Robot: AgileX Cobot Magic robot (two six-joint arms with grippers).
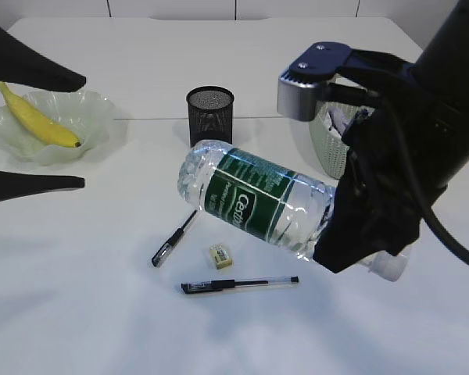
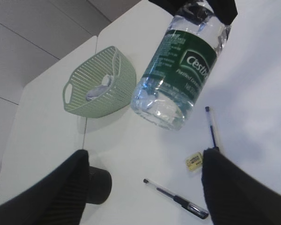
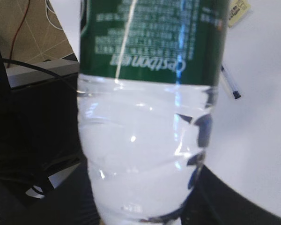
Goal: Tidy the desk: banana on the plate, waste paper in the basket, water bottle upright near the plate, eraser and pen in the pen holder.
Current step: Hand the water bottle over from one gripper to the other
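Note:
My right gripper [image 1: 358,234] is shut on the clear water bottle [image 1: 250,199] near its cap end and holds it tilted above the table. The bottle fills the right wrist view [image 3: 145,117]. The banana [image 1: 39,121] lies on the pale green plate [image 1: 98,105] at the left. My left gripper [image 1: 84,130] is open and empty, its black fingers framing the plate. Two pens [image 1: 174,238] [image 1: 238,285] and a yellow eraser [image 1: 220,255] lie on the table below the bottle. The black mesh pen holder [image 1: 210,109] stands at the back centre.
A light green basket [image 2: 107,101] holds crumpled white paper [image 2: 100,89]; in the exterior view the basket [image 1: 326,152] sits partly behind my right arm. The left wrist view also shows the pens [image 2: 178,199] [image 2: 212,129], the eraser [image 2: 193,161] and the pen holder [image 2: 99,186].

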